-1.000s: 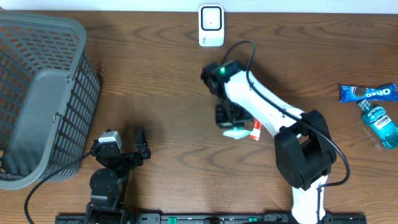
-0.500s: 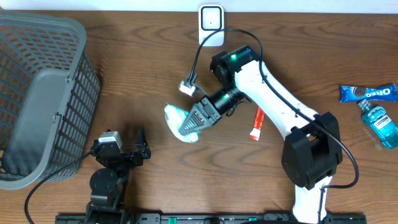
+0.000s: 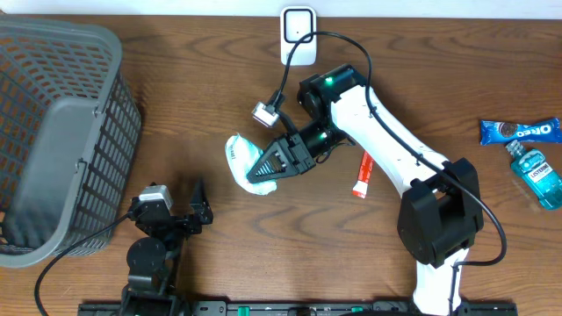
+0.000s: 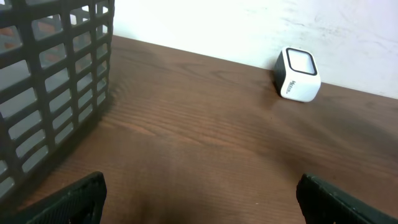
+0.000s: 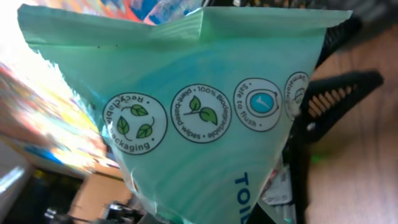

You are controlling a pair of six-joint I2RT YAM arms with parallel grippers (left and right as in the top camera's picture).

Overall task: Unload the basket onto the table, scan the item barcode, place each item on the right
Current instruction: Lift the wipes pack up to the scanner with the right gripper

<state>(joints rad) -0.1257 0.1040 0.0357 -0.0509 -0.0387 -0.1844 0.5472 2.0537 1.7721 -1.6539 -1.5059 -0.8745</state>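
Observation:
The item is a mint-green pack of wipes (image 3: 243,165), held above the table left of centre, with my right gripper (image 3: 266,167) shut on its right end. In the right wrist view the pack (image 5: 205,118) fills the frame, showing round eco logos; no barcode shows on this face and the fingers are mostly hidden behind it. The white barcode scanner (image 3: 299,36) stands at the table's back edge, up and to the right of the pack. It also appears at the far right in the left wrist view as the scanner (image 4: 298,74). My left gripper (image 3: 200,204) rests low at the front left, open and empty.
A grey mesh basket (image 3: 53,132) fills the left side, and its wall (image 4: 50,93) stands close on the left in the left wrist view. A red tube (image 3: 361,174) lies under the right arm. An Oreo pack (image 3: 520,131) and a blue mouthwash bottle (image 3: 536,174) lie at the far right.
The right arm lifted the wipes pack from beside the red tube and swung it left, then nudged it slightly further left. The left arm stayed still.

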